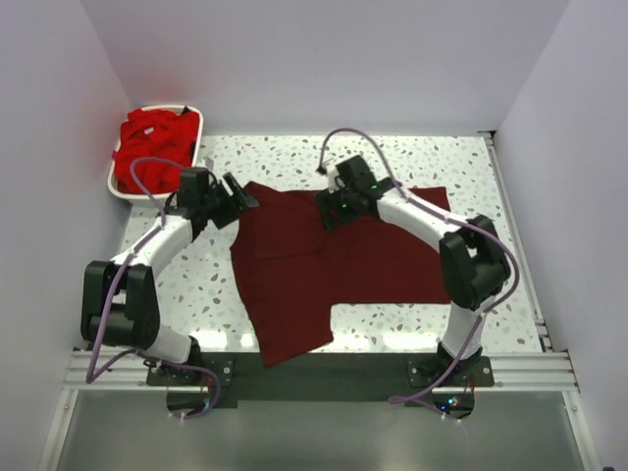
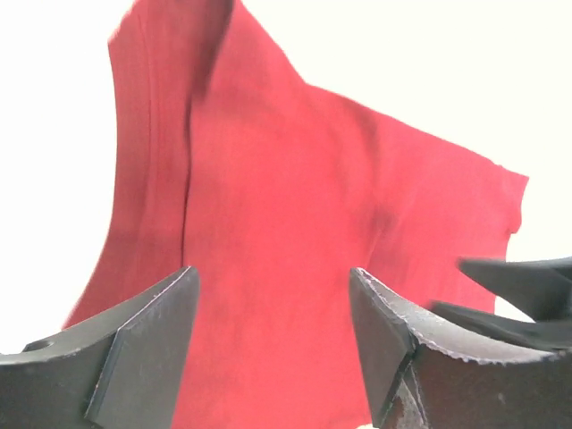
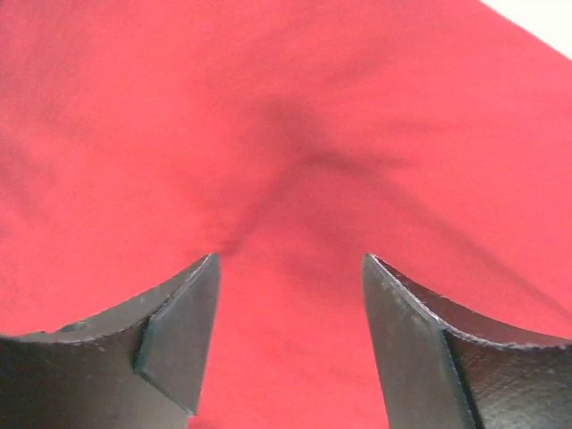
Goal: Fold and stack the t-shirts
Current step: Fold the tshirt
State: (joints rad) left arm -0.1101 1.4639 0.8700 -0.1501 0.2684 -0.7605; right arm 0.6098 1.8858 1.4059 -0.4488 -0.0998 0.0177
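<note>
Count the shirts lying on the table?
1: the maroon t-shirt, spread in the middle of the table. More bright red shirts are heaped in the white basket, far left, too bunched to count.

From above, the right arm (image 1: 412, 221) covers the upper middle of the maroon t-shirt (image 1: 314, 285), so its collar cannot be seen, and the left fingers (image 1: 240, 194) hide its far left corner. The red t-shirts (image 1: 147, 147) lie heaped in the basket (image 1: 114, 184); their number cannot be told. In the left wrist view the cloth runs off the top and bottom edges, and the tabletop (image 2: 402, 71) is washed out to white. In the right wrist view the cloth's outline is cut off, and so are the bases of the right fingers (image 3: 179, 340)
</note>
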